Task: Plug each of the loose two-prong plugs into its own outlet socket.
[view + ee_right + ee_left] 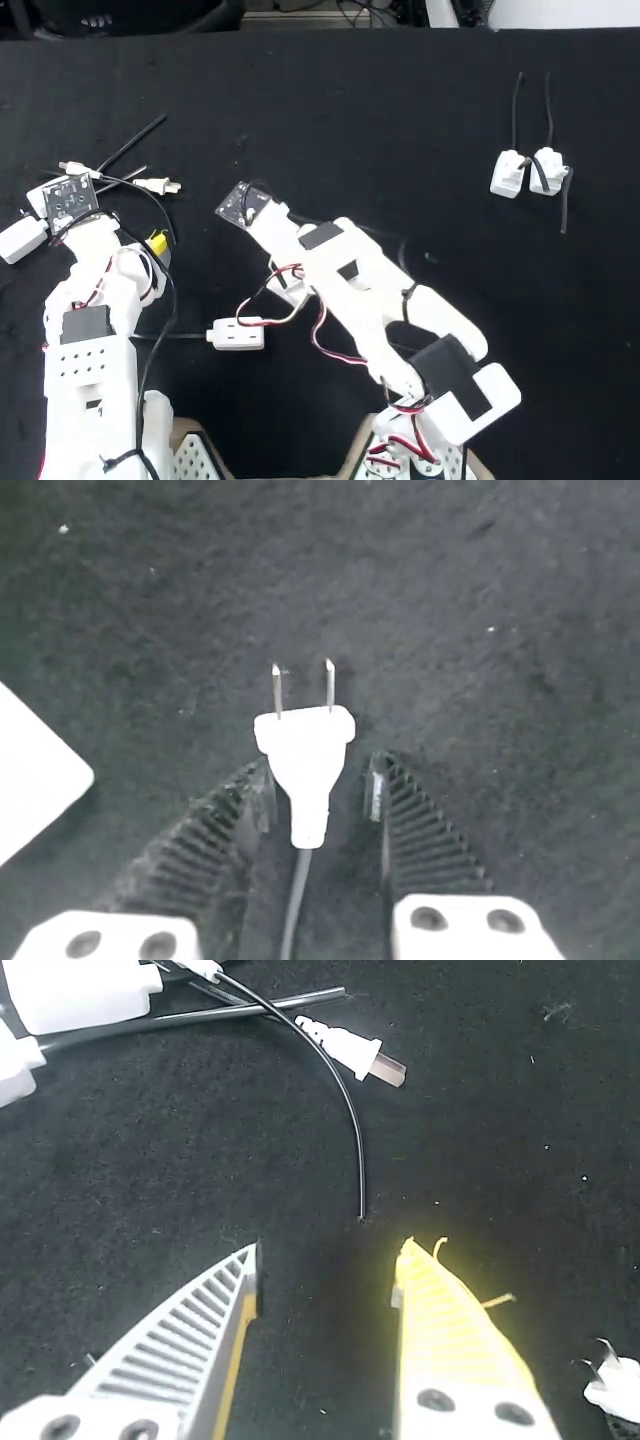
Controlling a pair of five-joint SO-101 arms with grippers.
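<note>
Plug [303, 755] lies loose inside our right gripper [318, 780], which is narrowly parted; next we squeeze it. Our left gripper [330, 1252] gapes empty.

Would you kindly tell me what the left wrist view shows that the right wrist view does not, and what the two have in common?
Left wrist view: the left claw, open above bare cloth, with a loose white plug, a curved black cable and white blocks lying beyond it. Right wrist view: the right claw, open around a second white plug whose prongs point away from it, and a white corner at the edge. Shared: the black table cloth, and a two-prong plug ahead of an open claw.
</note>
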